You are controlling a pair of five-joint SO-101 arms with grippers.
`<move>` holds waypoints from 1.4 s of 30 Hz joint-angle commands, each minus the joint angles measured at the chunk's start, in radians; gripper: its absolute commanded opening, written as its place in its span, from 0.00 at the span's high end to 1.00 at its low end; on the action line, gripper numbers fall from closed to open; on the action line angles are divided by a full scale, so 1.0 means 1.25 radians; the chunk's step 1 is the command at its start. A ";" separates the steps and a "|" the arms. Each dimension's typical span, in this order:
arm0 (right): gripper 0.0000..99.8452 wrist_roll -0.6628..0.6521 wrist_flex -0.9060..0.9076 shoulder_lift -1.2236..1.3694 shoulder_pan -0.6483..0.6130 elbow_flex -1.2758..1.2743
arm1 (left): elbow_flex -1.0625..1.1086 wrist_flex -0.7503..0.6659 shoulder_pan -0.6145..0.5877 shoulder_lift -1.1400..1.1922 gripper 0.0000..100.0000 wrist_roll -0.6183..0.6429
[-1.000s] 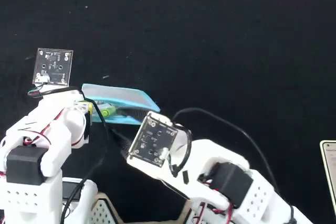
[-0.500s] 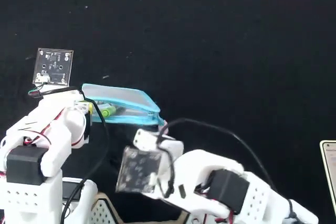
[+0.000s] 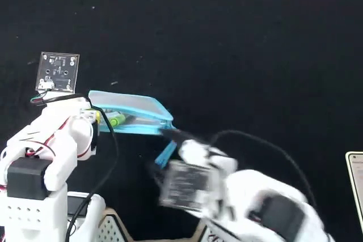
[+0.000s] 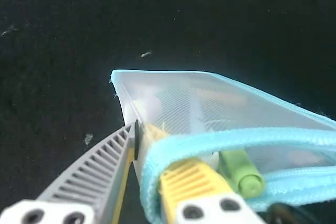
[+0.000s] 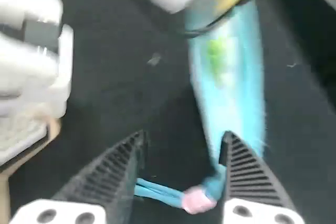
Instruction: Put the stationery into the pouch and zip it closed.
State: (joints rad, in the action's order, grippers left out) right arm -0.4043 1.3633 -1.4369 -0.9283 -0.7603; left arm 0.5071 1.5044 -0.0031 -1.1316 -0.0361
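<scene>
The right end effector hangs open, its fingers spread either side of a blue pull tab. Beyond it, the left end effector pinches one end of the blue pouch. A green pen lies inside the pouch, which rests on the black surface.

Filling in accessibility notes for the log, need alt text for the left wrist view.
The left gripper is shut on the rim of a light blue mesh pouch at one end. A green marker lies inside near the pouch's open mouth, and the table beneath is black.
</scene>
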 commanded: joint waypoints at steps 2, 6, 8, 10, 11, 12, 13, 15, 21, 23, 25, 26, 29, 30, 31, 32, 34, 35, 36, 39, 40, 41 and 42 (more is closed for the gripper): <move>0.76 0.004 0.012 -0.061 0.184 -0.034 | -0.013 -0.011 0.009 -0.009 0.97 0.001; 0.76 0.006 -0.150 -0.057 0.367 -0.276 | -0.013 -0.011 0.009 -0.009 0.97 0.001; 0.76 0.010 -0.260 -0.058 0.426 -0.366 | -0.013 -0.010 0.009 -0.009 0.97 0.001; 0.76 0.009 -0.320 -0.058 0.441 -0.425 | -0.013 -0.010 0.009 -0.009 0.97 0.001; 0.76 0.007 -0.320 -0.058 0.432 -0.435 | -0.013 -0.010 0.009 -0.009 0.97 0.001; 0.76 0.007 -0.308 -0.058 0.419 -0.438 | -0.013 -0.010 0.009 -0.009 0.97 0.001; 0.76 0.004 -0.287 -0.058 0.403 -0.438 | -0.013 -0.010 0.009 -0.009 0.97 0.001; 0.76 0.004 -0.247 -0.058 0.365 -0.427 | -0.004 -0.014 0.009 -0.009 0.97 0.001; 0.76 0.010 -0.273 -0.058 0.270 -0.438 | 0.007 -0.014 0.009 -0.012 0.97 0.000; 0.76 0.011 -0.312 -0.058 0.265 -0.454 | 0.007 -0.014 0.009 -0.015 0.97 0.000; 0.76 0.014 -0.317 -0.058 0.264 -0.458 | 0.007 -0.014 0.009 -0.010 0.97 0.000; 0.76 0.025 -0.304 -0.058 0.263 -0.452 | 0.008 -0.014 0.009 -0.010 0.97 0.000; 0.76 0.063 -0.245 -0.058 0.263 -0.406 | 0.009 -0.014 0.009 -0.010 0.97 0.000; 0.76 0.071 -0.227 -0.058 0.263 -0.385 | 0.009 -0.014 0.009 -0.010 0.97 0.000; 0.76 0.080 -0.214 -0.058 0.263 -0.364 | 0.008 -0.014 0.009 -0.010 0.97 0.000; 0.76 0.093 -0.203 -0.058 0.263 -0.346 | 0.007 -0.014 0.009 -0.010 0.97 0.000; 0.76 0.131 -0.189 -0.058 0.263 -0.315 | 0.006 -0.014 0.009 -0.010 0.97 0.000; 0.76 0.157 -0.188 -0.058 0.263 -0.306 | 0.006 -0.014 0.009 -0.010 0.97 0.000; 0.76 0.183 -0.188 -0.058 0.263 -0.300 | 0.006 -0.014 0.009 -0.010 0.97 0.000; 0.76 0.239 -0.167 -0.058 0.263 -0.278 | 0.006 -0.014 0.009 -0.010 0.97 0.000; 0.76 0.247 -0.142 -0.058 0.261 -0.265 | 0.006 -0.014 0.009 -0.010 0.97 0.000; 0.76 0.245 -0.115 -0.058 0.257 -0.250 | 0.007 -0.014 0.009 -0.010 0.97 0.000; 0.76 0.245 -0.093 -0.058 0.245 -0.241 | 0.007 -0.014 0.009 -0.010 0.97 0.000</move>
State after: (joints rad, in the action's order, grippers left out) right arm -0.1174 1.1822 -1.4968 -0.5907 -1.1439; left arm 0.5332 1.5044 -0.0046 -1.1331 -0.0361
